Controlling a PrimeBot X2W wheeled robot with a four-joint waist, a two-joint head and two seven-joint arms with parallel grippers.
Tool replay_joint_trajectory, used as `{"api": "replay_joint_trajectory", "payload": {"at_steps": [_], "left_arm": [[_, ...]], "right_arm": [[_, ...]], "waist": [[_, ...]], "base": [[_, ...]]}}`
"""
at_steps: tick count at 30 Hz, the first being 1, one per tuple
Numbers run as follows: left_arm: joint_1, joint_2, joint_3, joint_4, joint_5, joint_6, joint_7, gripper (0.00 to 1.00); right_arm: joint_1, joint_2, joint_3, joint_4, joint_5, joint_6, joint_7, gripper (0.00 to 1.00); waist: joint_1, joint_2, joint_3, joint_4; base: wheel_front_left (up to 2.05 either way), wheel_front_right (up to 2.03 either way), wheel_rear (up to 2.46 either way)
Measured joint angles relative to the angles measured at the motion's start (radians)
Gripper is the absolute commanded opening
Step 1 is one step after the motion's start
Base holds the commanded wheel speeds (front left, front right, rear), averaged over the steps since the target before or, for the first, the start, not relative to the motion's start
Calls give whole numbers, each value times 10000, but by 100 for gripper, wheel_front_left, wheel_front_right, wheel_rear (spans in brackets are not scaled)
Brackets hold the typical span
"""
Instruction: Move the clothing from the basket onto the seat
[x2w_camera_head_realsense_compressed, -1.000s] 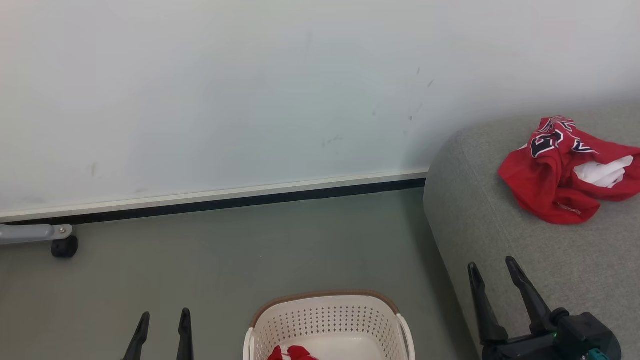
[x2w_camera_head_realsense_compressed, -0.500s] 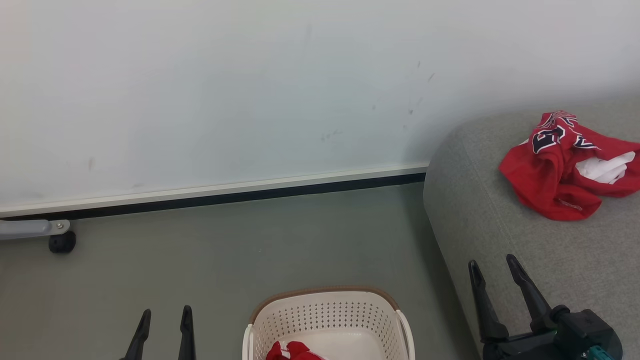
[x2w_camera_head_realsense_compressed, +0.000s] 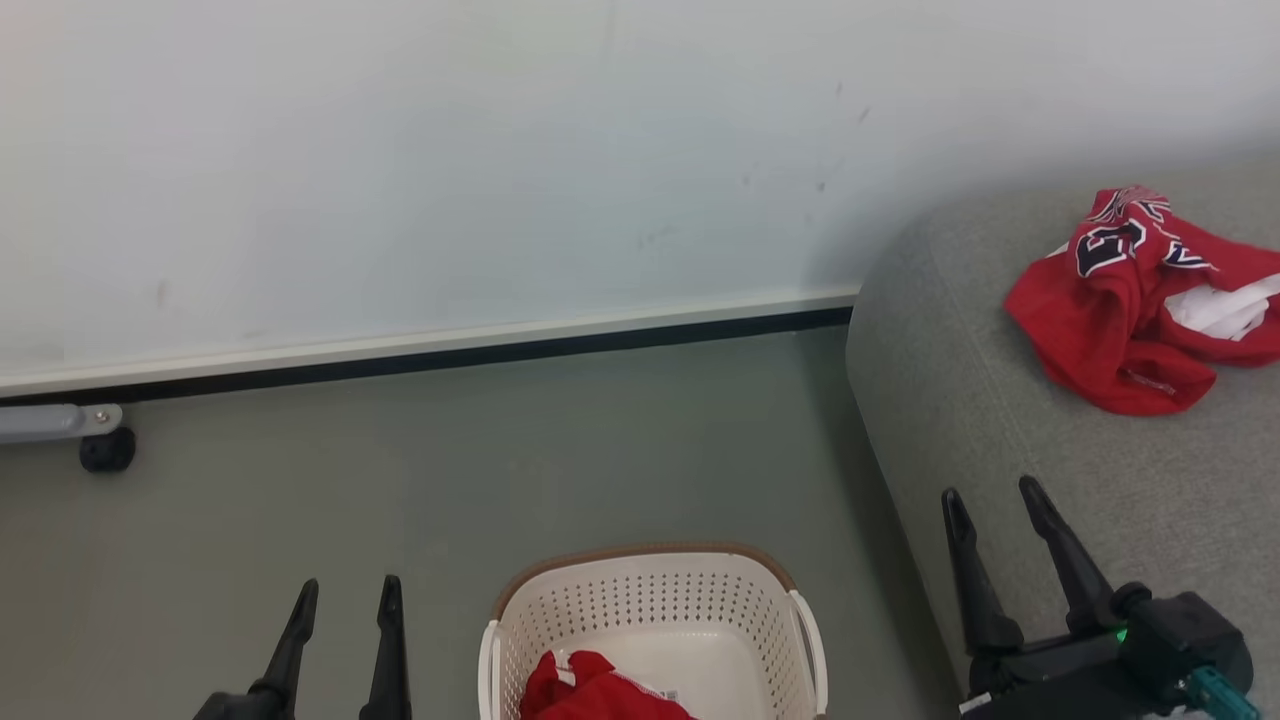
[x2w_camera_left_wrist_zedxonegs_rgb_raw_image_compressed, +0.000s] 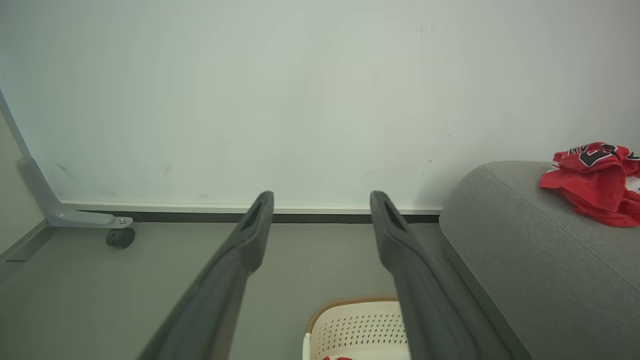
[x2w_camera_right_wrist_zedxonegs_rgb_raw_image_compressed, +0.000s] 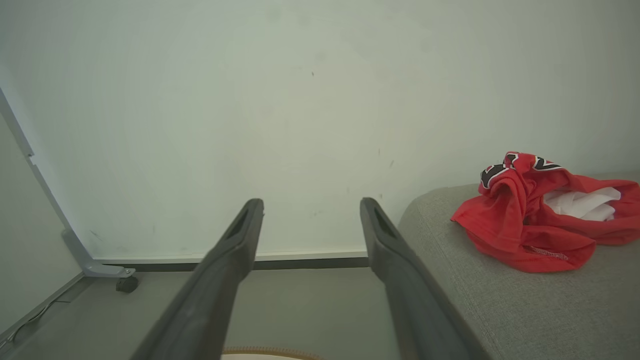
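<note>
A crumpled red jersey (x2w_camera_head_realsense_compressed: 1130, 290) with black-and-white lettering lies on the grey seat (x2w_camera_head_realsense_compressed: 1000, 420) at the right; it also shows in both wrist views (x2w_camera_left_wrist_zedxonegs_rgb_raw_image_compressed: 595, 180) (x2w_camera_right_wrist_zedxonegs_rgb_raw_image_compressed: 530, 220). The cream basket (x2w_camera_head_realsense_compressed: 650, 600) with a brown rim stands on the floor at bottom centre, and a second red garment (x2w_camera_head_realsense_compressed: 590, 690) lies inside it. My left gripper (x2w_camera_head_realsense_compressed: 345, 590) is open and empty, left of the basket. Over the seat's front corner, my right gripper (x2w_camera_head_realsense_compressed: 990, 492) is open and empty, well short of the jersey.
A white wall with a pale and black baseboard (x2w_camera_head_realsense_compressed: 430, 350) runs behind the grey floor (x2w_camera_head_realsense_compressed: 450, 480). A grey frame leg with a black caster (x2w_camera_head_realsense_compressed: 105, 450) stands at the far left by the wall.
The head camera has tilted down, so wall, seat and jersey sit higher in the picture and more of the basket and its red garment shows. Both grippers stay open.
</note>
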Motion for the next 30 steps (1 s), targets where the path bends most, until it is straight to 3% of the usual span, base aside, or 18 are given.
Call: {"api": "replay_joint_trajectory", "payload": {"at_steps": [12,30], "left_arm": [[-1443,-59,-924,226,602,-138,719,100],[-4237,-568,-2217,3160,1298,-731,2159,100]], "right_arm": [[-1009,10,-138,-393,0,2,13,100],[-4021,88,-412,-688,-17,207,173,100]], "waist": [[1,1,1272,-112],[3,2,4136,-503]], "base": [[0,0,0],[0,0,0]]}}
